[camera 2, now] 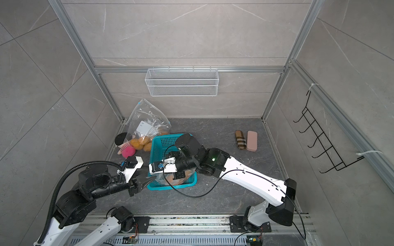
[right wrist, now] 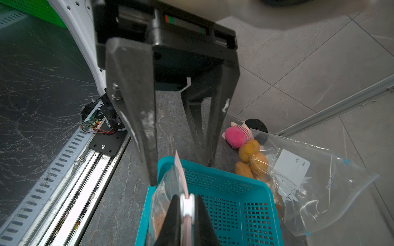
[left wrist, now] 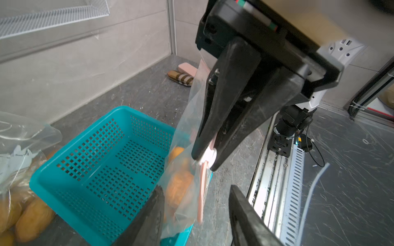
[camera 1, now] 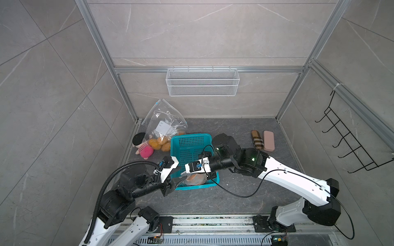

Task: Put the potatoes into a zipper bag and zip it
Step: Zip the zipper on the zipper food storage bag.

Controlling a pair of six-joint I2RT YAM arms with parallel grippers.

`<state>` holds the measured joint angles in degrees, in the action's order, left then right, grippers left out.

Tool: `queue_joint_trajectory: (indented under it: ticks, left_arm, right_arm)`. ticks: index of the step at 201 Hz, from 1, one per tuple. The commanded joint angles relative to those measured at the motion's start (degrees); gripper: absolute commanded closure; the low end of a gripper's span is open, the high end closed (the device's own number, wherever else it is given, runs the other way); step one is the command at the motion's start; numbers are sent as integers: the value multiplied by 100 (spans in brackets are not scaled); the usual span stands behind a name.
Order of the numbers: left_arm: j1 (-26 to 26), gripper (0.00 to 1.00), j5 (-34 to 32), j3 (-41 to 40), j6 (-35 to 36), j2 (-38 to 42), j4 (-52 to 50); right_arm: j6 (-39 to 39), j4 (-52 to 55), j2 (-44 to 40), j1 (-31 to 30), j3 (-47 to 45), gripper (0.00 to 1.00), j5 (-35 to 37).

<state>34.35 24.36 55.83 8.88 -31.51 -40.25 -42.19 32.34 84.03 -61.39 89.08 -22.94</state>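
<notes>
A small clear zipper bag (left wrist: 187,119) with a pink zip strip stands in the near end of a teal basket (camera 1: 193,147). Orange-tan potatoes (left wrist: 179,187) show through its film. My right gripper (right wrist: 187,198) is shut on the bag's white slider (left wrist: 207,156), as the left wrist view also shows. My left gripper (left wrist: 195,188) is open, its fingers on either side of the strip's end and the bag's corner. In both top views the two grippers (camera 1: 180,181) (camera 2: 152,173) meet over the basket's near left corner. More potatoes (camera 1: 158,143) lie at the back left, partly inside a larger clear bag (camera 1: 164,121).
A pink plush doll (camera 1: 144,149) lies left of the potatoes by the wall. Two glasses cases (camera 1: 257,139) (camera 1: 268,140) rest at the back right. A white wire basket (camera 1: 202,82) hangs on the back wall, a black hook rack (camera 1: 351,138) on the right wall.
</notes>
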Motion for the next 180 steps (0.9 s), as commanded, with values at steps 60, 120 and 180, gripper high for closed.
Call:
queue_joint_trajectory:
  ticks: [60,120,180]
  left_arm:
    - [-9,79,280,-213,154,180,608]
    - [-11,100,-5,-184,-23,229,819]
    - [-8,100,50,920,421,-145,116]
  right_arm:
    - [115,70,-3,-31,41,96,-159]
    - [122,100,-36,-36,91,96,-134]
    - [396,511,276,-35,729,97,92]
